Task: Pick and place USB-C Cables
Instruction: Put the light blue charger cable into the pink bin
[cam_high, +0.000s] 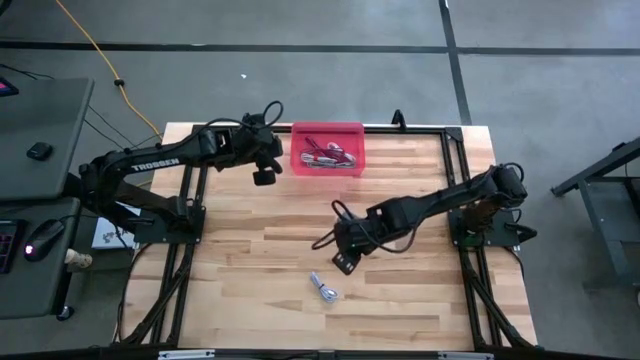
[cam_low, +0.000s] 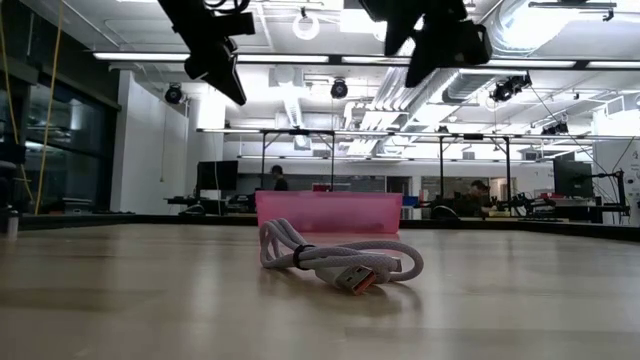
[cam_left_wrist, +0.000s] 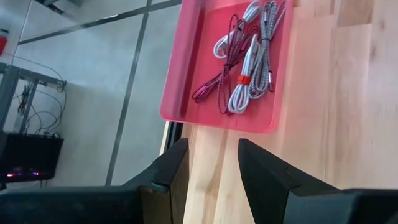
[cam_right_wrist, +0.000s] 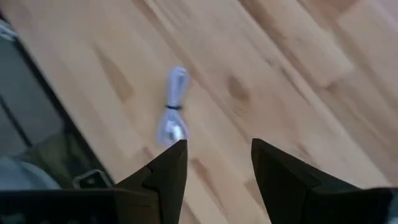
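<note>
The right gripper (cam_high: 343, 262) hovers empty, fingers apart, above a silver-grey cable (cam_high: 323, 289) lying on the wooden table (cam_high: 400, 310). The left gripper (cam_high: 264, 176), also parted and empty, hangs beside the pink tray (cam_high: 352, 131) holding other cables (cam_left_wrist: 245, 59).

You are looking at just one readable word: "TROSSEN", in white capitals, running along the dark forearm of the left arm (cam_high: 150, 165) in the high view. No other text, label or number is showing legibly anywhere.
</note>
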